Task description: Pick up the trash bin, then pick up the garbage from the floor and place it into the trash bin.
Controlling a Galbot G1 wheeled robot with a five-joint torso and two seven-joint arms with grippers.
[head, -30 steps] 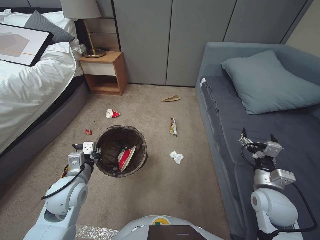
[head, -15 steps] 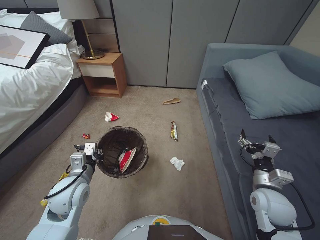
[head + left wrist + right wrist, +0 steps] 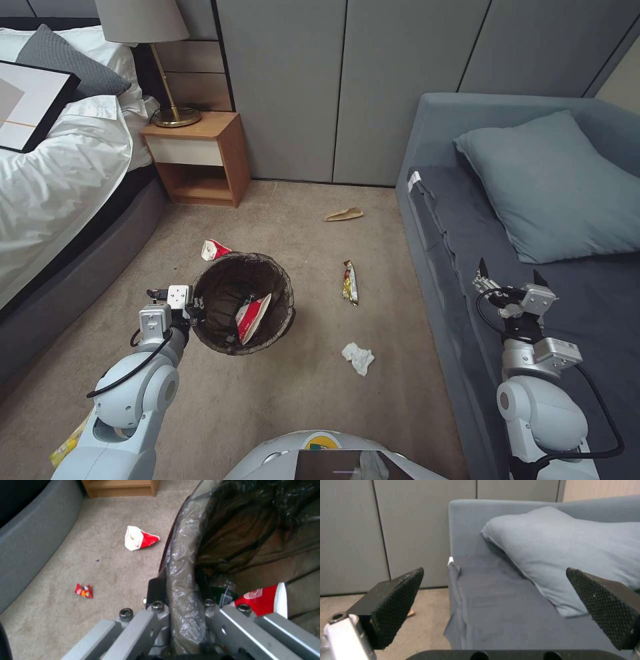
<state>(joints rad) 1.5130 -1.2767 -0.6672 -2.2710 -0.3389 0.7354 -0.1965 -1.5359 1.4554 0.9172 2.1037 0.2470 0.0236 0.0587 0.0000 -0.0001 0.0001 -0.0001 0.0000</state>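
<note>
The trash bin [image 3: 227, 293], lined with a dark bag, hangs at my left gripper [image 3: 195, 308], which is shut on its rim [image 3: 181, 562]. Inside lies a red-and-white cup [image 3: 252, 317]. Garbage is scattered on the carpet: a crushed cup [image 3: 213, 249] just behind the bin, a snack wrapper [image 3: 350, 283], a white tissue [image 3: 359, 357] and a tan paper scrap [image 3: 344, 214]. The left wrist view shows the crushed cup [image 3: 138, 541] and a small red wrapper [image 3: 84, 591]. My right gripper [image 3: 508, 273] is open above the sofa, nothing between its pads [image 3: 400, 592].
A bed [image 3: 60, 193] runs along the left and a wooden nightstand [image 3: 193, 157] with a lamp stands by the wall. The grey sofa [image 3: 467, 220] with a pillow [image 3: 560, 187] lines the right. A yellow wrapper [image 3: 67, 445] lies by my left arm.
The whole head view has shifted, so the camera moved. The held bin now sits closer to the crushed cup on the floor. Both arms keep their pose.
</note>
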